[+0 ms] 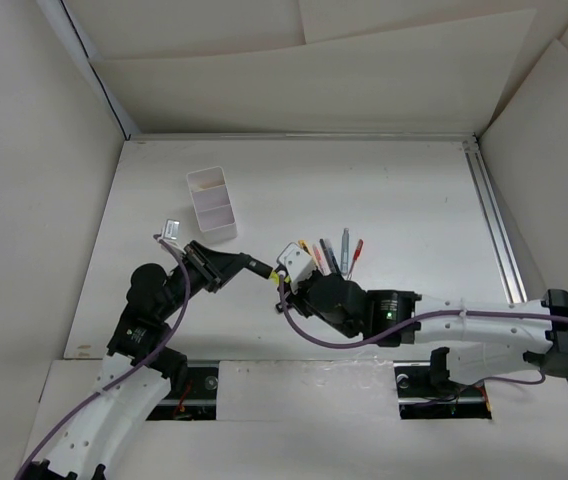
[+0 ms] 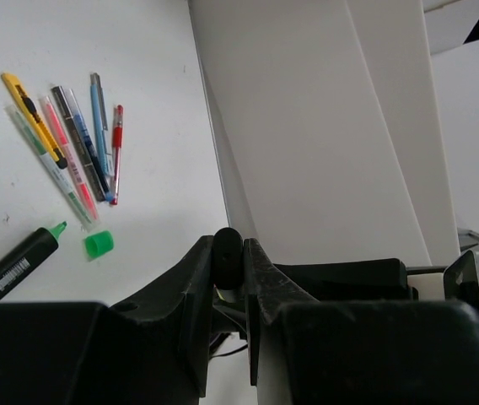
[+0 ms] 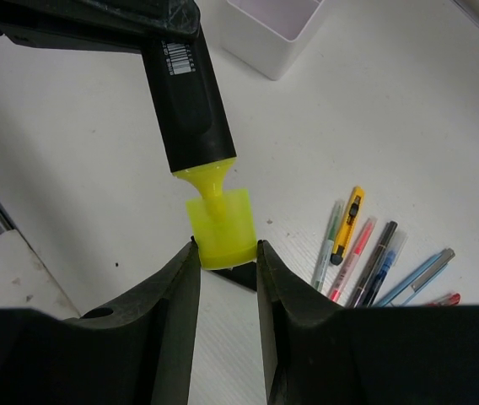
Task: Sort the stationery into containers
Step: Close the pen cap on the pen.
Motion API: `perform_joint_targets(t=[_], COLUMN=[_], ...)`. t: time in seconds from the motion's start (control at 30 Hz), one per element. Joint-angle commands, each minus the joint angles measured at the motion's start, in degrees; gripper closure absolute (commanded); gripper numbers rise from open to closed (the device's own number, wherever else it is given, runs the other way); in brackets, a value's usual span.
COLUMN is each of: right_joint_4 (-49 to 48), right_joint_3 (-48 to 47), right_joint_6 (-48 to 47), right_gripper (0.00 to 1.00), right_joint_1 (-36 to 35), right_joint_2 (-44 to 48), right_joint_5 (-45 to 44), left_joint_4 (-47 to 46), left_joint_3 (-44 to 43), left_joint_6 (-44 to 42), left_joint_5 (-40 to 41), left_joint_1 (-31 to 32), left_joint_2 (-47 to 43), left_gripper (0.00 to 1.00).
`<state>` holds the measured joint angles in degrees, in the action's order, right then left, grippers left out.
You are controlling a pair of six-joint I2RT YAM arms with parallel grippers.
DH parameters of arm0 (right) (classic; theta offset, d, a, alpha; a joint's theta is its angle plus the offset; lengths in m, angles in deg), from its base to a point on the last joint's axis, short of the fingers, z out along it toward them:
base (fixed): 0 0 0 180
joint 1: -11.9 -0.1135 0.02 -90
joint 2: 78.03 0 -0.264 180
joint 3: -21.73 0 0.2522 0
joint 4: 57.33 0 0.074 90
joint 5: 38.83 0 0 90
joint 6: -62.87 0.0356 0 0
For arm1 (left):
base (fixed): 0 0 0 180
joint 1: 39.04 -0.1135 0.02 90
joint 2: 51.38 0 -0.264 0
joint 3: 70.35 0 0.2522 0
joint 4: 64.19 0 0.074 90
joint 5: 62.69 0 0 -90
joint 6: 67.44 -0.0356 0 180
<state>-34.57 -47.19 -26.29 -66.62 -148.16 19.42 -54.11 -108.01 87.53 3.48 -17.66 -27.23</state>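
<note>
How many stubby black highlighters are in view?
2. The yellow-tipped highlighter is gripped by the left hand, tip meeting the yellow cap in the right hand. The green-tipped highlighter lies uncapped on the table beside a green cap. Others may be hidden.

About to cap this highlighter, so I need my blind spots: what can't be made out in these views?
- Right wrist view: base of the yellow cap hidden inside the right tool; white box cut by the top edge.
- Left wrist view: the left tool hides all but the butt of the yellow highlighter.
- Top view: green highlighter and green cap not findable; tip-to-cap contact too small to judge.
</note>
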Motion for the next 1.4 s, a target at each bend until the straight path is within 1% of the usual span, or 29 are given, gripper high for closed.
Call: perform_joint_targets(t=[0.0, 0.2, 0.4, 0.57, 0.7, 0.83, 1.0, 1.37], right_joint_4=[-1.7, -3.5, -4.2, -4.7, -5.7, -7.0, -7.0, -7.0], right_joint_3=[-3.5, -4.0, -4.0, -4.0, -4.0, -3.5, -2.9, -2.3], right_joint_6=[-0.4, -0.9, -0.9, -0.9, -0.9, -0.9, -0.9, -0.9], right_gripper=[0.74, 0.74, 0.74, 0.74, 0.74, 0.74, 0.74, 0.75], right_joint_1=[-0.6, -0.6, -0.6, -0.6, -0.1, 0.5, 1.0, 1.5], right_joint_2=[-0.6, -1.8, -1.9, -0.8, 0.4, 1.7, 3.9, 5.5], right_joint_5=[-1.2, 0.0, 0.5, 1.2, 4.3, 7.3, 10.4, 11.1], left_joint_4=[-3.6, -4.8, -5.4, -6.6, -7.9, -9.9, -9.9, -9.4], left_joint_3=[0.2, 1.3, 1.8, 2.4, 2.9, 4.1, 4.1, 3.6], left_joint_6=[-0.9, -0.9, -0.9, -0.9, -0.9, -0.2, -0.2, -1.3], left_joint_5=[-1.9, -3.6, -3.6, -4.1, -4.6, -5.2, -5.2, -6.3], left_joint_1=[0.1, 0.1, 0.1, 0.1, 0.1, 0.1, 0.1, 0.1], left_joint_2=[-0.4, 0.1, -0.4, -1.5, -1.6, -3.4, -3.9, -4.5], left_gripper=[1.00, 1.00, 1.00, 1.00, 1.00, 1.00, 1.00, 1.00])
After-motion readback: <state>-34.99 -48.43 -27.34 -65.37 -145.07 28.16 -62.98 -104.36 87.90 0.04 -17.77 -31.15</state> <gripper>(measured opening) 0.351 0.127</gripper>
